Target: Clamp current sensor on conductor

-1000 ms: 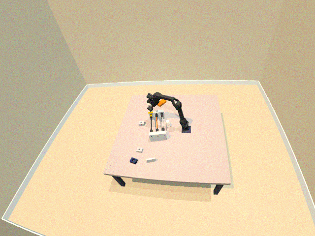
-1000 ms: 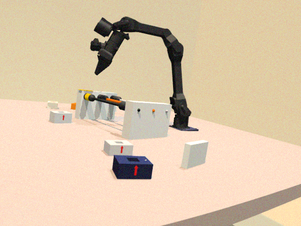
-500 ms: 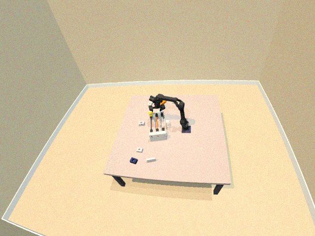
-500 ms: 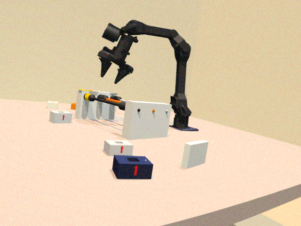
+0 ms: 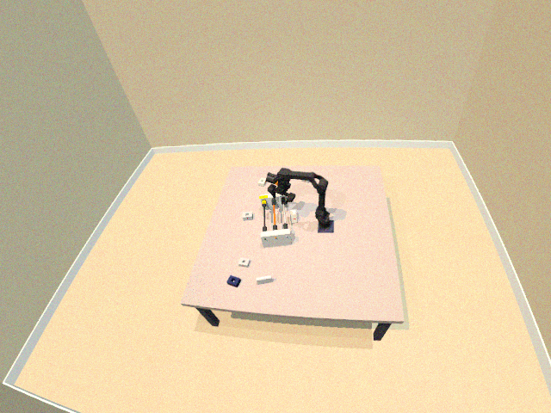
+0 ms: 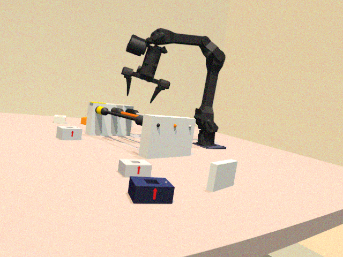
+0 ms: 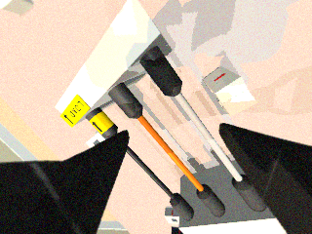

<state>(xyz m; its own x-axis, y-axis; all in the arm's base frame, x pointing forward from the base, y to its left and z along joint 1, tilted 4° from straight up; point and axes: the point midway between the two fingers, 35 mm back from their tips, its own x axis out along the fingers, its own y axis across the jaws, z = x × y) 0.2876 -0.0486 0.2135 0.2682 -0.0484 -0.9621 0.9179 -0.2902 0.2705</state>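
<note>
A white rack point(image 6: 166, 138) point(image 5: 276, 238) carries three conductors side by side: black point(image 7: 148, 171) point(image 6: 121, 114), orange point(image 7: 171, 156) and white point(image 7: 207, 138). The black one has a yellow collar point(image 7: 100, 122) point(image 6: 98, 110) beside a yellow LOAD label point(image 7: 75, 111) point(image 5: 263, 196) at the rack's far end. My gripper point(image 6: 139, 98) point(image 7: 172, 131) point(image 5: 279, 197) is open and empty. It hangs above the far end of the conductors, fingers pointing down. A white piece with a red mark point(image 7: 221, 78) point(image 5: 294, 216) stands on the table beside the white conductor; it looks like the sensor.
White blocks with red arrows point(image 6: 68, 133) point(image 6: 134, 167) and a navy block with a red arrow point(image 6: 150, 190) lie on the table. A plain white block point(image 6: 221, 174) stands at the front right. An orange block point(image 6: 83, 120) and a small white one point(image 6: 59, 119) lie behind the rack.
</note>
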